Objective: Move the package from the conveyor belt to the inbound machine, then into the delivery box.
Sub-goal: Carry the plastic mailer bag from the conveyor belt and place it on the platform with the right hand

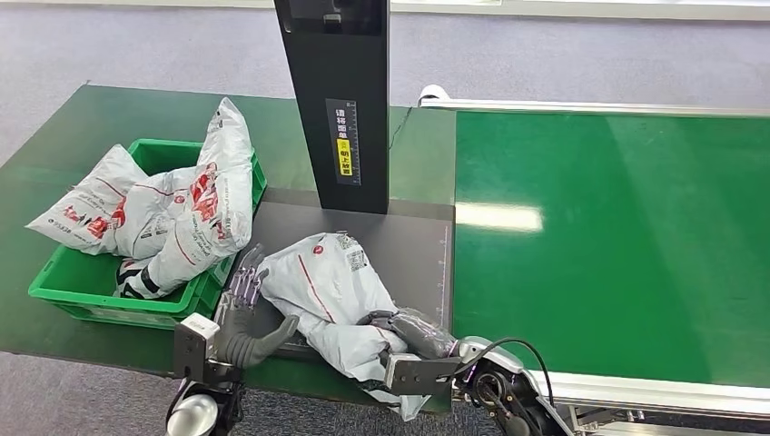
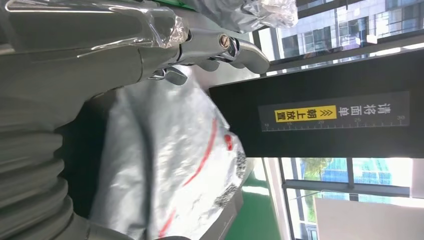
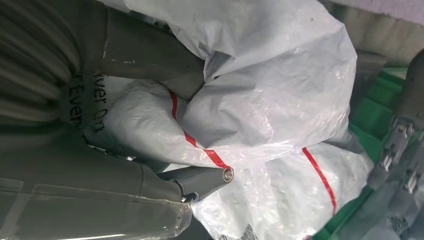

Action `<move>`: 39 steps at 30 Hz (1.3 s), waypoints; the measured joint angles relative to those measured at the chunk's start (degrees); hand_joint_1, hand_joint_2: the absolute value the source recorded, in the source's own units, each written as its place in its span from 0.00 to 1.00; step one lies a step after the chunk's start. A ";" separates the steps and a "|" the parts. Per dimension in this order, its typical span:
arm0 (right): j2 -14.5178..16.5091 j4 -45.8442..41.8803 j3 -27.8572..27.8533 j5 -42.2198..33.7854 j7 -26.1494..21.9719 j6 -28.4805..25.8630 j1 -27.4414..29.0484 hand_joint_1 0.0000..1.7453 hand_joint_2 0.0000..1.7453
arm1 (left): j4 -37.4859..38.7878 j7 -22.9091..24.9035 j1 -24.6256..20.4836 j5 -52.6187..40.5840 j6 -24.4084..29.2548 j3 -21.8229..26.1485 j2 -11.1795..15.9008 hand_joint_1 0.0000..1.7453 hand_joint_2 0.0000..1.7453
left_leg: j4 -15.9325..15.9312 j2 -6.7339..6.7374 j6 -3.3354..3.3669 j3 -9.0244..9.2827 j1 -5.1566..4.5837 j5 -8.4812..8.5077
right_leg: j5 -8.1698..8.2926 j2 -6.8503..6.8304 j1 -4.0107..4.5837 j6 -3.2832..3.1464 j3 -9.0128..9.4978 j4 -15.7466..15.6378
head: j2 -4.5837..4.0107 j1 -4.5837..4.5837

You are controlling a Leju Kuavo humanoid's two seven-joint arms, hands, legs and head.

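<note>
A white plastic package (image 1: 322,282) with red stripes lies crumpled on the dark plate of the inbound machine (image 1: 413,241), in front of its black column (image 1: 340,109). My right hand (image 1: 413,334) grips the package's near right end; in the right wrist view its thumb and fingers (image 3: 200,180) pinch a fold of the package (image 3: 270,100). At the package's left edge my left hand (image 1: 241,313) lies with fingers stretched out and the thumb against the plastic. The left wrist view has that hand (image 2: 100,55) beside the package (image 2: 170,170).
A green delivery box (image 1: 73,282) stands left of the plate, holding several white packages (image 1: 200,209) piled above its rim. The green conveyor belt (image 1: 617,227) runs along the right, with a metal edge rail (image 1: 636,392) near me. The dark green table (image 1: 54,163) lies under the box.
</note>
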 joint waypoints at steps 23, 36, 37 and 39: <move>2.63 -1.47 -6.20 10.15 5.50 -25.77 2.23 0.00 1.00 | -1.21 -0.82 2.24 -0.16 0.02 0.04 -0.01 0.00 1.00 | 0.00 -0.02 0.00 -0.07 0.00 0.00 | 0.00 -0.01 0.00 0.00 -0.08 0.00 | 0.00 -0.01; 2.86 -1.52 -7.11 9.26 4.83 -25.30 2.58 0.00 1.00 | -1.21 -0.95 2.24 -0.16 0.02 0.04 0.00 0.00 1.00 | 0.00 -0.02 0.00 -0.07 0.00 0.00 | 0.00 -0.01 0.00 0.00 -0.08 0.00 | 0.00 -0.01; 2.92 -1.61 -7.25 8.33 3.95 -24.61 2.74 0.00 1.00 | -1.20 -1.04 2.23 -0.16 0.00 0.04 0.00 0.00 1.00 | 0.00 -0.02 0.00 -0.07 0.00 0.00 | 0.00 -0.01 0.00 0.00 -0.09 0.00 | 0.00 -0.01; 3.07 -2.01 -7.66 4.81 0.84 -21.68 3.26 0.00 1.00 | -1.17 -1.30 2.17 -0.14 -0.09 0.04 0.00 0.00 1.00 | 0.00 -0.02 0.00 -0.07 0.00 0.00 | 0.00 -0.01 0.00 0.00 -0.10 0.00 | 0.00 -0.01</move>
